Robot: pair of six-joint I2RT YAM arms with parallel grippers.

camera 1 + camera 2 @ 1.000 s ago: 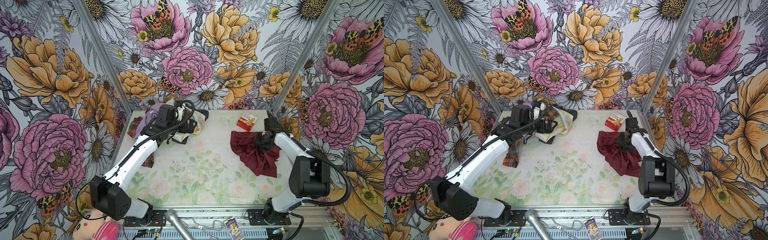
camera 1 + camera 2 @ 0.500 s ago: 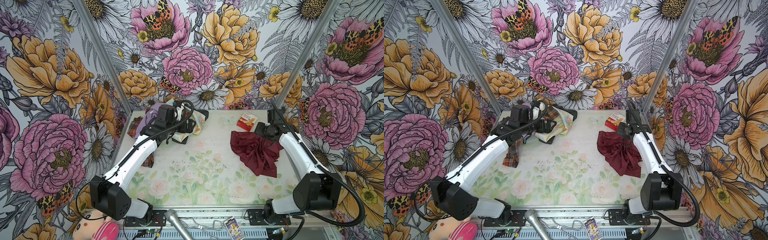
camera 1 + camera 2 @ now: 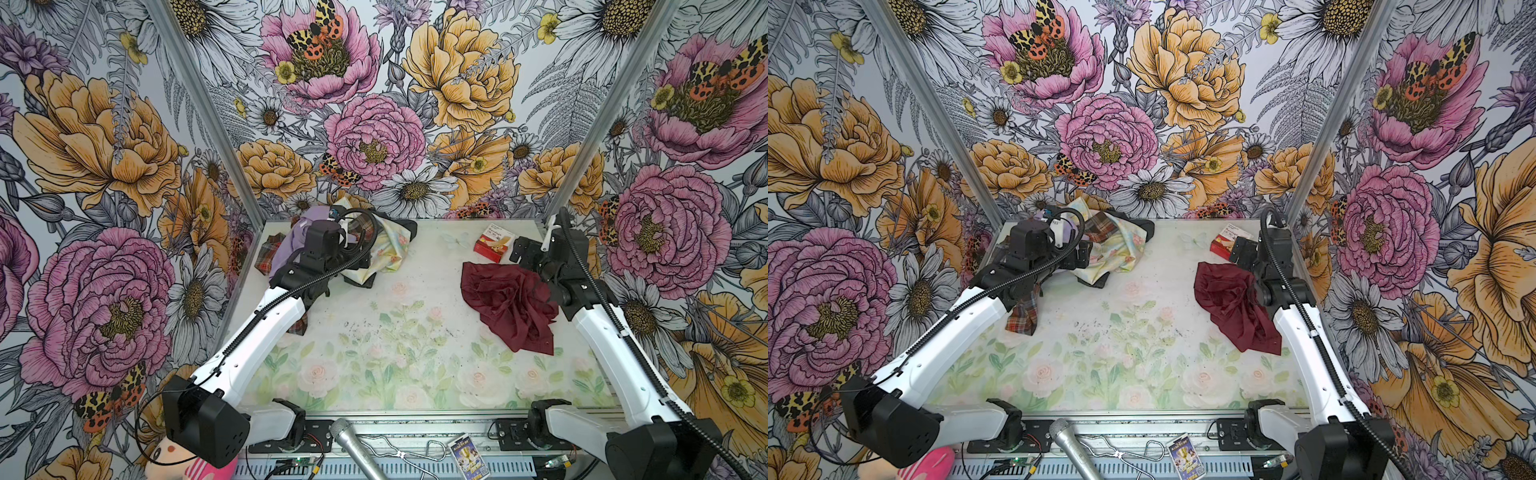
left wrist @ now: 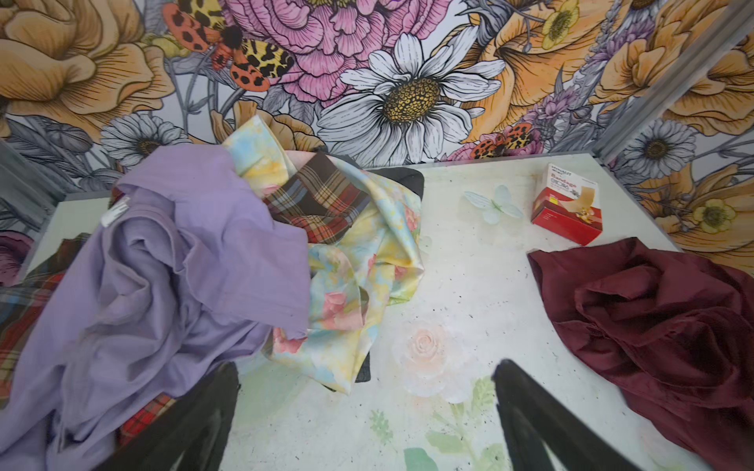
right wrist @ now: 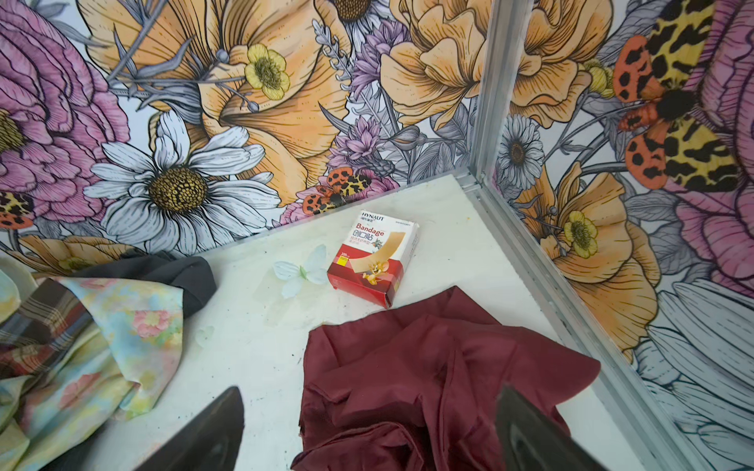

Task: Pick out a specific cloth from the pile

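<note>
Cloth [image 3: 509,303]: lay crumpled on the table [image 3: 395,332] at about 3 o'clock, with 12 o'clock taken at the far wall in both top views; plain dark maroon, gripped by nothing, well apart from the pile.
Pile [image 3: 386,249]: sat at about 11 o'clock; lavender, plaid, pastel floral and black pieces heaped together.
Red box [image 3: 491,245]: stood at about 1 o'clock, just beside the cloth's far edge.
Right gripper [image 5: 369,391]: jaws spread wide and empty, poised over the cloth's far edge; contact with the fabric not discernible.
Left gripper [image 4: 365,367]: jaws spread wide and empty, over bare table just beside the pile.
Step in hand: judged to be clearing the right gripper from the cloth below it; separation from the pile looked complete.
Method: called for a straight vertical lift before any sideways travel, so that no fold caught on a finger and trailed toward 9 o'clock.
Clearance: required a path clear of the red box and of the corner post [image 5: 485,102] toward 2 o'clock.
Pile handling: best left untouched by the left gripper, to avoid spilling a plaid or floral piece toward the cloth.
Risk: thin fabric likely to cling to a finger; slow withdrawal advised.
</note>
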